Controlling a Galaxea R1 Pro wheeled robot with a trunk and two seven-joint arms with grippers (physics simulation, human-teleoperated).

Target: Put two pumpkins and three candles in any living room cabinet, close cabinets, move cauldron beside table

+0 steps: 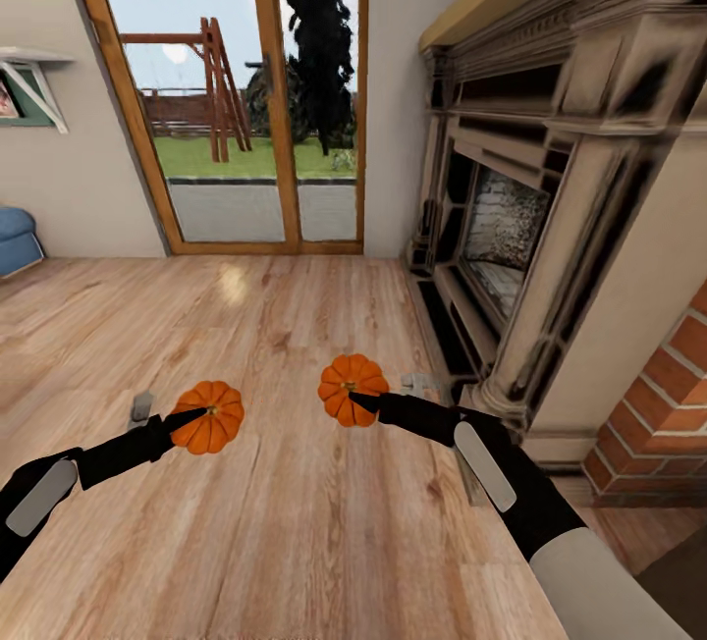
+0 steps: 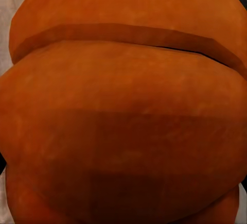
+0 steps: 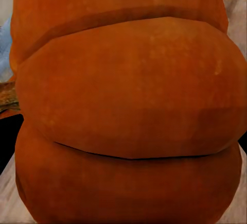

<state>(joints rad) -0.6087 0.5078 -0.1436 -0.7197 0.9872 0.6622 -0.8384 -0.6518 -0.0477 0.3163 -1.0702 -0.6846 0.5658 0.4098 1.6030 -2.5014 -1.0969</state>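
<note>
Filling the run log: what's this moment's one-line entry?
left gripper: holds pumpkin | right gripper: holds pumpkin | ahead: fireplace, glass door

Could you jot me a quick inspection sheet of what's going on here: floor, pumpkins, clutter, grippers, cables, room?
Surface: light wood plank floor.
Job's things: left pumpkin and right pumpkin, both held up above the floor.
Clutter: nothing seen.
Grippers: left gripper shut on left pumpkin; right gripper shut on right pumpkin.
Cables: nothing seen.
Surroundings: fireplace at right, glass doors ahead, blue seat at far left.
</note>
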